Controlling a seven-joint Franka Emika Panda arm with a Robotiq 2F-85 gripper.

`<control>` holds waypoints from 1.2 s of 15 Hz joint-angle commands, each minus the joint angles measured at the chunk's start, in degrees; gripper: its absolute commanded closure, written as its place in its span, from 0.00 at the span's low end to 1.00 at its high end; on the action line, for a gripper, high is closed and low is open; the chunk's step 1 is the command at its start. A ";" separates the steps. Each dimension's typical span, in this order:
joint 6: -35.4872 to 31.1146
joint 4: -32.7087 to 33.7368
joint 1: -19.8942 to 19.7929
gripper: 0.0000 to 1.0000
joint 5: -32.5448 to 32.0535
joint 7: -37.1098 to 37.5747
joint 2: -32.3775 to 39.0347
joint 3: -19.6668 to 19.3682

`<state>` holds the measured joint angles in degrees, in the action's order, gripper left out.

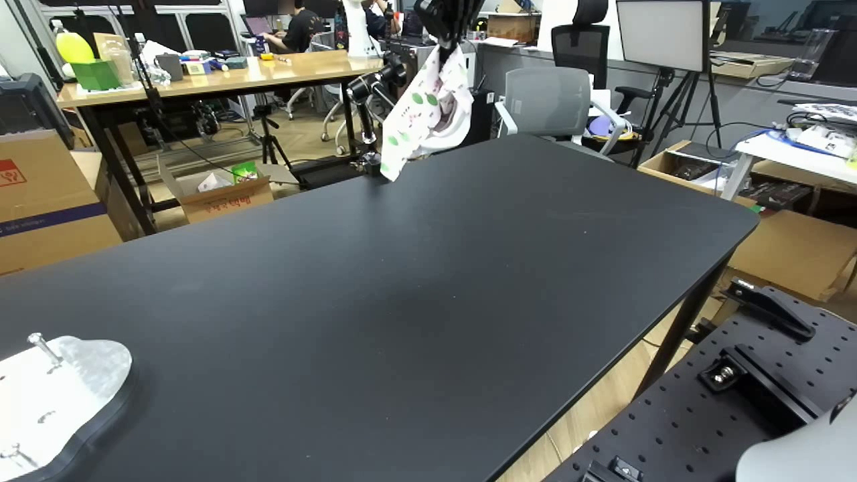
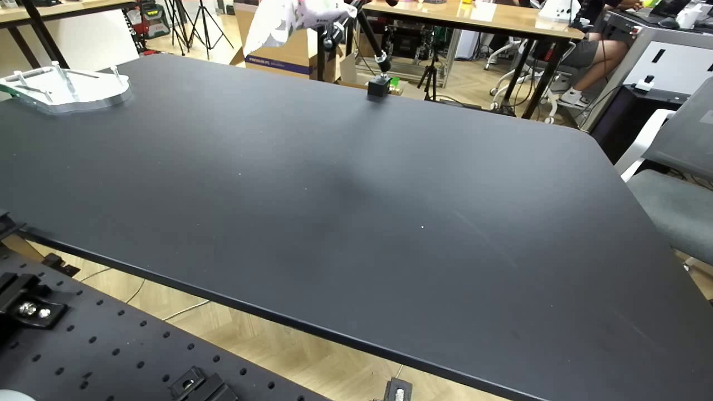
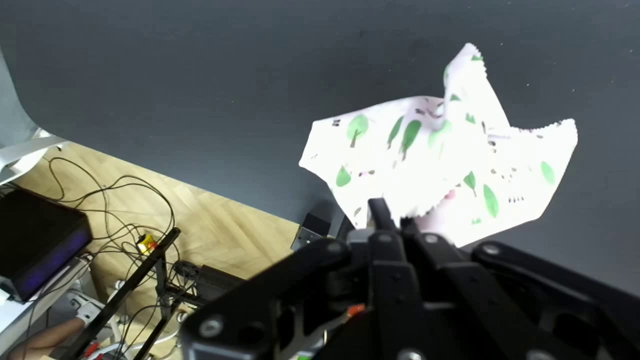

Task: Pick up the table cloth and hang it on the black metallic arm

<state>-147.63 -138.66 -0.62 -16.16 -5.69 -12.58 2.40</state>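
Nearest, my almost-closed gripper point(image 3: 394, 215) pinches the cloth point(image 3: 440, 157); hanging seems underway: drape it over the black arm point(image 1: 365, 122), nine o'clock from it in an exterior view.

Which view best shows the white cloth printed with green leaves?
The wrist view: the cloth appears largest, its print clearest. In an exterior view it hangs smaller, folded, from the black gripper; in an exterior view the frame's top crops it.

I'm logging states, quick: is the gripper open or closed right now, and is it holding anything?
Gripper: closed, holding the white cloth between its jaws.
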 commanded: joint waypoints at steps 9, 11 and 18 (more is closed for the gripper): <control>1.50 8.09 -3.18 0.99 -3.51 9.38 5.61 0.14; 1.89 8.79 -2.78 0.99 -2.98 10.96 7.43 0.11; 1.96 10.62 -0.65 0.99 -1.80 14.92 13.54 -0.17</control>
<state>-147.28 -130.84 -2.38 -17.98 6.24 -1.60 2.56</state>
